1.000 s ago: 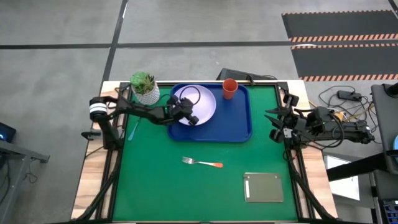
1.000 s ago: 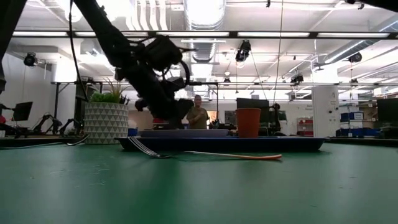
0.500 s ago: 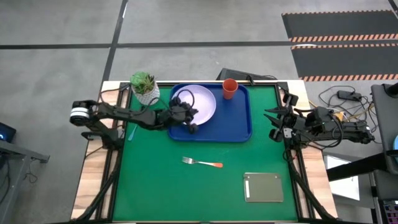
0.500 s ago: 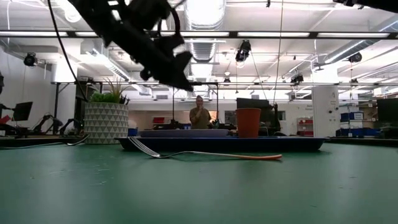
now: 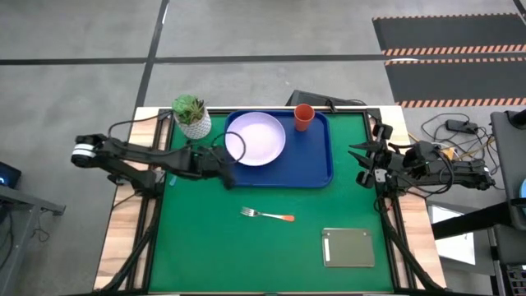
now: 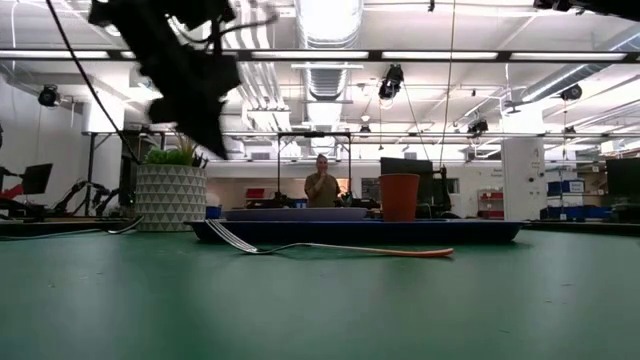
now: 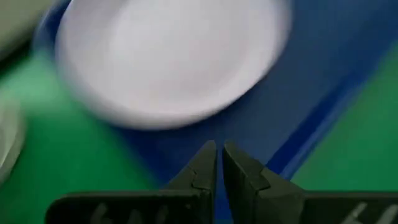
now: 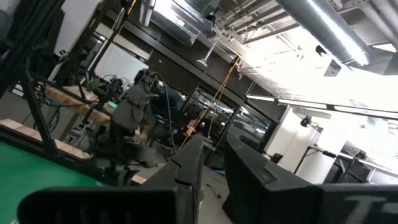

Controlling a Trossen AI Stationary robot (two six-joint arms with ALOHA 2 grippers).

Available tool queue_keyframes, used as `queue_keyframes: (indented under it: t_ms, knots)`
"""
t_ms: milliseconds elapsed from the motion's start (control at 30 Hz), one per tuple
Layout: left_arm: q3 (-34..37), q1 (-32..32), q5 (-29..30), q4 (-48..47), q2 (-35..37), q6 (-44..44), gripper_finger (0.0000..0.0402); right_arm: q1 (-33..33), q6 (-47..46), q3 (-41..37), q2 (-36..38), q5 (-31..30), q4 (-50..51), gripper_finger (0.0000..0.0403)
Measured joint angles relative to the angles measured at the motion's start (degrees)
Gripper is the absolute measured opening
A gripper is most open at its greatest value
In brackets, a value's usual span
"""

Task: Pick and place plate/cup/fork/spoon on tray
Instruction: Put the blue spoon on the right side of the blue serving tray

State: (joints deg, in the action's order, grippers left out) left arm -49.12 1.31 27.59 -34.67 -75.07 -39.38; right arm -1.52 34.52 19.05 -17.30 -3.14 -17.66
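Note:
The lavender plate (image 5: 256, 137) lies flat on the left half of the blue tray (image 5: 316, 164). The orange-red cup (image 5: 303, 117) stands upright in the tray's far part. The fork (image 5: 269, 215) lies on the green table in front of the tray, tines to the left. My left gripper (image 5: 229, 176) is shut and empty, raised above the table by the tray's near left corner. In the left wrist view (image 7: 219, 150) it looks at the plate (image 7: 168, 56). A light blue bit of the spoon (image 5: 172, 179) shows under my left arm. My right gripper (image 5: 358, 163) waits slightly open at the table's right edge.
A white pot with a green plant (image 5: 191, 115) stands at the far left corner, next to the tray. A grey flat slab (image 5: 348, 247) lies at the near right. A person (image 6: 320, 187) stands in the room beyond the table. Bare green table lies around the fork.
My left gripper has drawn back from above the plate's near edge. It has gone up and toward the table's left and near edges, off the tray. The plate stays flat on the tray.

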Motion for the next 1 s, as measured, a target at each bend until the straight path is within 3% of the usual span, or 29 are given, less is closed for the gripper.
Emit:
queue_keyframes:
  t_ms: [167, 267, 1000]
  knots:
    - [0.1, 0.1, -0.1, -18.2, 1.0, -18.3, 0.0008, 0.0, -0.1, 0.0, -0.1, 0.0, 0.3, 0.0052]
    - [1.1, 0.1, -0.1, -23.6, 1.0, -24.3, 0.0008, 0.0, -0.8, 0.0, 0.0, 0.0, 0.3, 0.0052]
    - [13.0, -1.6, -1.7, -24.4, 1.9, -26.5, 0.0008, 0.0, -1.1, 0.0, 0.0, 0.0, 0.5, 0.0052]
